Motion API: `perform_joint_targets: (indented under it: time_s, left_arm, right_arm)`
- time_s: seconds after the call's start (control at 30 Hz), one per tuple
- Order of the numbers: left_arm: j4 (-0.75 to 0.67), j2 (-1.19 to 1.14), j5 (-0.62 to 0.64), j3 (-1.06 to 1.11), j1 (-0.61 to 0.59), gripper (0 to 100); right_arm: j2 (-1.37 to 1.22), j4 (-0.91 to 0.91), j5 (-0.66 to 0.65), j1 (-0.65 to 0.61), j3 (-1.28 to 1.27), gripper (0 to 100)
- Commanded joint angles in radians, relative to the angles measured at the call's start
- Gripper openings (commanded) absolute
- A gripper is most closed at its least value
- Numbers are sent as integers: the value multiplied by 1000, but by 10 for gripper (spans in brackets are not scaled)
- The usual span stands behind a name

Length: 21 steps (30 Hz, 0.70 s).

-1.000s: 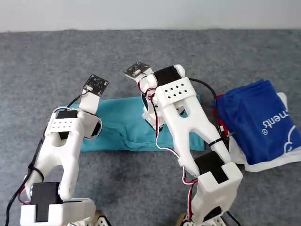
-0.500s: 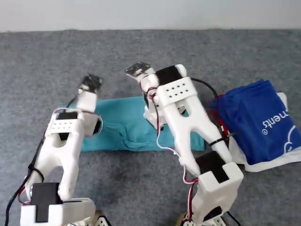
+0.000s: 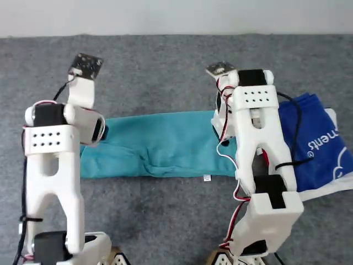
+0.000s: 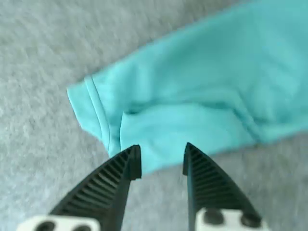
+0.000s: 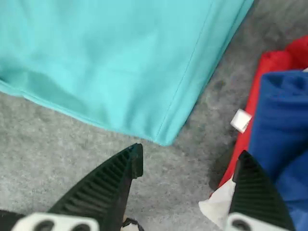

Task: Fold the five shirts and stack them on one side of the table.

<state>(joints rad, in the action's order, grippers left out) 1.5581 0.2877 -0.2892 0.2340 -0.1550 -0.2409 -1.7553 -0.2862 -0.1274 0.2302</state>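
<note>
Bench (image 3: 165,72) has a grey, felt-like top; pale wall (image 3: 165,16) along the far edge.

Teal shirt (image 3: 160,146) lies mid-bench, folded into one long flat strip running side to side between the 2 arms. Small white tag (image 3: 207,178) sticks out at its near edge.

In the high view, left arm (image 3: 52,165) covers the strip's left end. Right arm (image 3: 256,127) covers its right end plus the near-left part of the pile.

Pile sits at the bench's right side, just beside the strip's right end: blue shirt (image 3: 309,165) on top, red shirt (image 5: 269,79) peeking out under it, white shirt (image 3: 328,190) at the bottom w/ its edge showing. A small white tag (image 5: 239,120) shows at the red edge.

Left hand (image 4: 161,159): fingers a little apart, pinching nothing, hanging over the near edge of the teal shirt (image 4: 192,96) by its left corner, where a hem and a folded layer show.

Right hand (image 5: 190,161): fingers spread wide, nothing held, over bare bench just beside the corner of the teal shirt (image 5: 106,57), w/ the blue shirt (image 5: 284,125) and white shirt (image 5: 216,207) at its other side.

Count: 4 shirts seen, i.e. 1 teal strip + 3 piled (blue, red, white); 2 arms; 2 hands; 2 tags.
</note>
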Motion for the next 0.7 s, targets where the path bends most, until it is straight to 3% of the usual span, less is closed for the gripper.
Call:
perform_joint_targets:
  time_s: [0.0,0.3,0.67]
  left_arm:
    - [89,74,-86,-41,-44,159]
    - [166,235,-140,-39,-287,159]
    - [160,385,-141,87,-270,159]
  right_arm:
    - [53,-36,11,4,-40,307]
    - [53,139,5,5,-193,308]
    - [42,410,9,13,-407,308]
